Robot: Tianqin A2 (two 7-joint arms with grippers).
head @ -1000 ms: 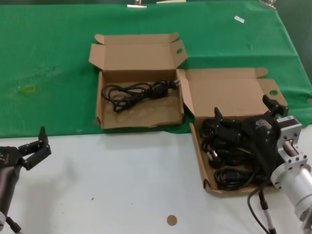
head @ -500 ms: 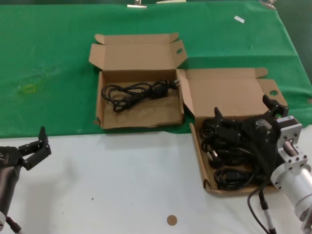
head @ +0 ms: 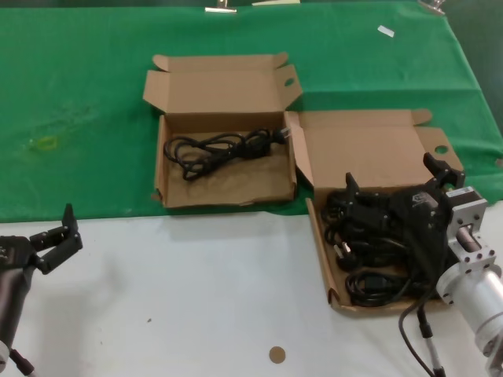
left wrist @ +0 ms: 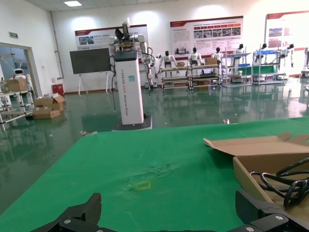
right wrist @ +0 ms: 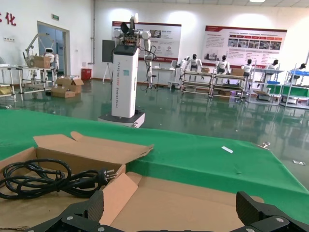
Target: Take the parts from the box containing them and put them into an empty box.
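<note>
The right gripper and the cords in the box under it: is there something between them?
Nothing visible. The right gripper hangs open directly over the black power cords piled in the right box, whose lid lies folded back. The left gripper waits open over the white table.

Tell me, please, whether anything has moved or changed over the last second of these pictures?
Nothing has visibly changed. The right gripper stays open over the pile of power cords in the right-hand box, gripping nothing. The left gripper waits open over the white table. One power cord lies as before in the left-hand box on the green cloth.
</note>
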